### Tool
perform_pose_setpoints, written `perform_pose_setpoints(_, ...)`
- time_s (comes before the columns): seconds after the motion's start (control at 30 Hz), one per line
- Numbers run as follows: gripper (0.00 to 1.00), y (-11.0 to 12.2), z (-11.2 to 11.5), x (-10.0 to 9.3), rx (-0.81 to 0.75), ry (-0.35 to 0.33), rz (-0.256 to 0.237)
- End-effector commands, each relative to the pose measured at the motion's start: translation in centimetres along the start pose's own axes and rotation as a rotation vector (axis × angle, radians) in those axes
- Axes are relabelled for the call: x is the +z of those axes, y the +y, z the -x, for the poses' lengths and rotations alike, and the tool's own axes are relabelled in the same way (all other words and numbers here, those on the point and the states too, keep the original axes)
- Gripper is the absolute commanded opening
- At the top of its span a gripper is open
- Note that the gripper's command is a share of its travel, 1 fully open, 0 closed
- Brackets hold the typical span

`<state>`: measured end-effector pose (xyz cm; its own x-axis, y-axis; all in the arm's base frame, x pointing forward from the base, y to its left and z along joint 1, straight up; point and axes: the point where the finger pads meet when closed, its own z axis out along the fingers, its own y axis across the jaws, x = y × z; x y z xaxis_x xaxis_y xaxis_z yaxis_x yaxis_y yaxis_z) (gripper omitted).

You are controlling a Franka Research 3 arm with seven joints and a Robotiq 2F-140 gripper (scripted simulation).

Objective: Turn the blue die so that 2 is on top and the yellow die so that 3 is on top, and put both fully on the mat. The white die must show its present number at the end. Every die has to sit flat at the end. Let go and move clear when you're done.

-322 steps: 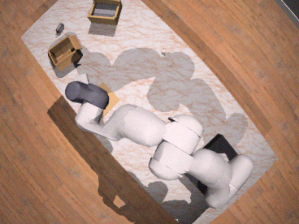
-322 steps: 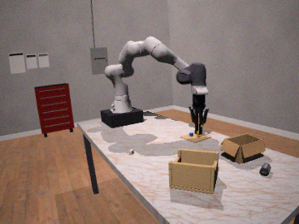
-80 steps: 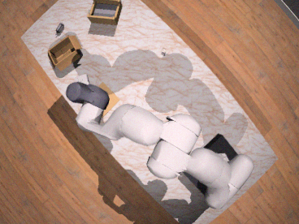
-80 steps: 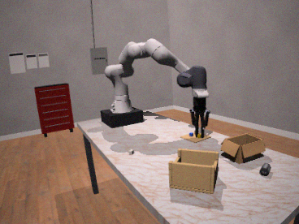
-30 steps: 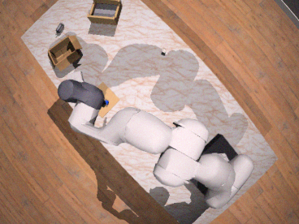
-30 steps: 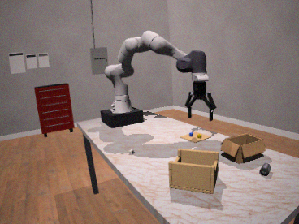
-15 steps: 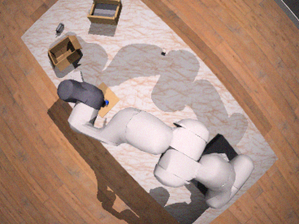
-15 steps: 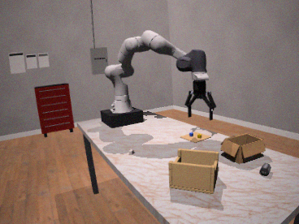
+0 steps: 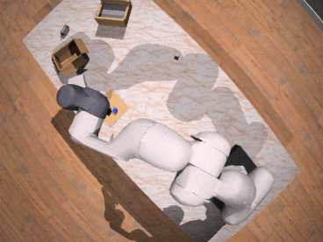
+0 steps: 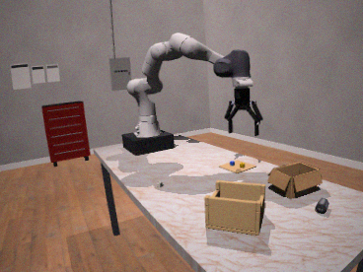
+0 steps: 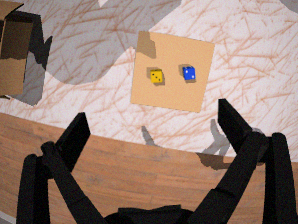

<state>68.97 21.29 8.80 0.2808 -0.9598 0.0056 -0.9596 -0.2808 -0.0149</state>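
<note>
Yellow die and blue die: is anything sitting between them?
No other object; only a bare strip of the mat separates the yellow die from the blue die, seen in the wrist view.

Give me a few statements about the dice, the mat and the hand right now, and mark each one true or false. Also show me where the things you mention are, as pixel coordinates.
The yellow die (image 10: 242, 165) (image 11: 156, 76) and the blue die (image 10: 232, 163) (image 11: 189, 73) are both on the mat (image 9: 117, 117) (image 10: 238, 170) (image 11: 170, 97). True.
The hand (image 10: 244, 132) (image 11: 151, 117) is shut on the yellow die. False; it is open, with nothing between its fingers.
The two dice are stacked. False; they sit apart.
The hand is raised above the table (image 9: 149, 103) (image 10: 182, 202) (image 11: 105, 117). True.
The mat is inside the open cardboard box (image 9: 66, 54) (image 10: 281, 183) (image 11: 12, 70). False; it lies on the table beside it.
</note>
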Motion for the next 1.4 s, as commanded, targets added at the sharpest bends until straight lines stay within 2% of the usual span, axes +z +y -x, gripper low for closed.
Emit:
perform_pose_setpoints(0.0,1.0,0.39,-0.02,-1.11,-0.004,-0.003,0.013)
perform_pose_setpoints(1.37,1.0,0.38,-0.02,-1.56,-0.004,-0.003,0.013)
